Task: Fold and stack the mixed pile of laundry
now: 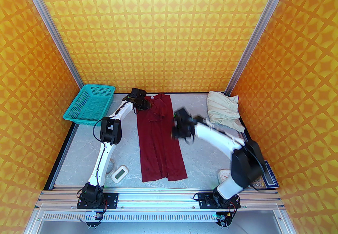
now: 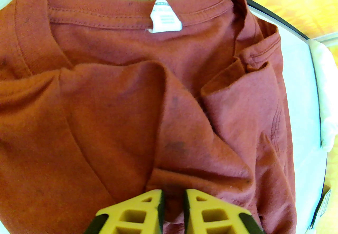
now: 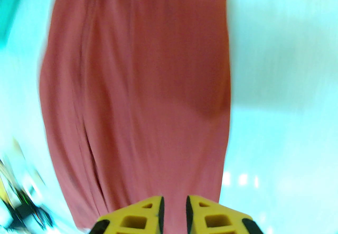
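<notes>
Left gripper (image 2: 173, 197), nearly closed, is seen at the limp dark red cloth T-shirt (image 2: 132, 111); a pinch cannot be told; shoulder corners are judged best gripped.

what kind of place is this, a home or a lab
Most likely a robot test cell, not a home: an aluminium frame and orange patterned panels enclose a table, with two arms bolted to a rail at its near edge.
</notes>
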Controlling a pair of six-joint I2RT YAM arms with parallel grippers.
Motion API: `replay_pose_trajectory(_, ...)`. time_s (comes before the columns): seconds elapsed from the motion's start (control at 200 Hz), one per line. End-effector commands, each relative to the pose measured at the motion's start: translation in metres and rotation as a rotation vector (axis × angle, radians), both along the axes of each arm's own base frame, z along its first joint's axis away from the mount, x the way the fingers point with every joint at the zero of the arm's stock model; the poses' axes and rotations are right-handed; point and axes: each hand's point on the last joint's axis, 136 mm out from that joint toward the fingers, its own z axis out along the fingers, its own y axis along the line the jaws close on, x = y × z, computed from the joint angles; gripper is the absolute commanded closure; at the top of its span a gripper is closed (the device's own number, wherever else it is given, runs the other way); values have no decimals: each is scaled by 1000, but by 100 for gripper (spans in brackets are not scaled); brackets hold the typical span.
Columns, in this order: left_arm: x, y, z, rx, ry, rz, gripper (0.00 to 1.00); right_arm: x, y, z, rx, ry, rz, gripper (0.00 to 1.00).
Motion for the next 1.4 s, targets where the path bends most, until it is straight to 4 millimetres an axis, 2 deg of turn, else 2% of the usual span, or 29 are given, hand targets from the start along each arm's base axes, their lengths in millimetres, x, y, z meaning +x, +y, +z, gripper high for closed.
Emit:
replay_pose_trajectory(0.0,-10,-18,-22,-20,33,-57,81,68,7,-3,21,-106,22,82)
replay_pose_trajectory(0.115,-5,-19,-6,-25,-16,-64,75,132,15,-15,45,-144,12,86)
replay_pose_trajectory(0.22,2,-22,16,-43,-77,-64,74,170,22,-30,70,-161,-2,88)
replay_pose_trajectory(0.345,6,-23,46,-57,-135,-66,69,201,27,-54,93,-159,-22,88)
replay_pose_trajectory(0.45,1,-21,76,-53,-179,-76,62,210,28,-82,99,-103,-51,87)
replay_pose_trajectory(0.525,-7,-17,95,-45,-206,-82,58,213,20,-100,80,-62,-100,88)
replay_pose_trajectory(0.59,-16,-12,109,-29,-218,-85,54,214,5,-114,56,-28,-167,88)
replay_pose_trajectory(0.595,-18,-12,105,-23,-209,-85,54,214,3,-115,54,-24,-174,88)
replay_pose_trajectory(0.62,-22,-9,108,-12,-206,-80,53,214,-4,-120,46,-10,-197,88)
replay_pose_trajectory(0.735,-46,5,120,33,-186,-60,52,212,-33,-130,-7,13,-262,88)
replay_pose_trajectory(0.795,-62,11,123,40,-173,-53,51,213,-44,-126,-13,9,-273,88)
replay_pose_trajectory(0.845,-78,17,123,43,-150,-41,51,214,-43,-120,10,1,-254,87)
replay_pose_trajectory(0.935,-113,34,117,65,-95,13,50,214,-35,-86,52,-26,-200,85)
replay_pose_trajectory(0.955,-123,37,115,67,-79,22,50,213,-34,-74,65,-40,-192,84)
replay_pose_trajectory(0.985,-137,41,115,70,-65,36,50,209,-33,-59,76,-51,-182,82)
replay_pose_trajectory(1.015,-157,48,103,87,-25,48,49,206,-32,-42,89,-68,-173,80)
replay_pose_trajectory(1.04,-172,52,99,97,-4,59,49,196,-33,-36,89,-60,-169,78)
replay_pose_trajectory(1.075,-192,55,96,104,20,66,48,186,-33,-16,110,-78,-167,75)
replay_pose_trajectory(1.135,-229,58,85,102,86,81,47,155,-35,0,152,-74,-167,71)
replay_pose_trajectory(1.19,-263,58,74,99,142,82,46,119,-35,-2,187,-31,-165,68)
replay_pose_trajectory(1.305,-328,50,56,110,245,53,44,25,-41,-13,241,79,-145,62)
replay_pose_trajectory(1.395,-369,44,44,119,321,37,42,-57,-52,-39,214,216,-117,61)
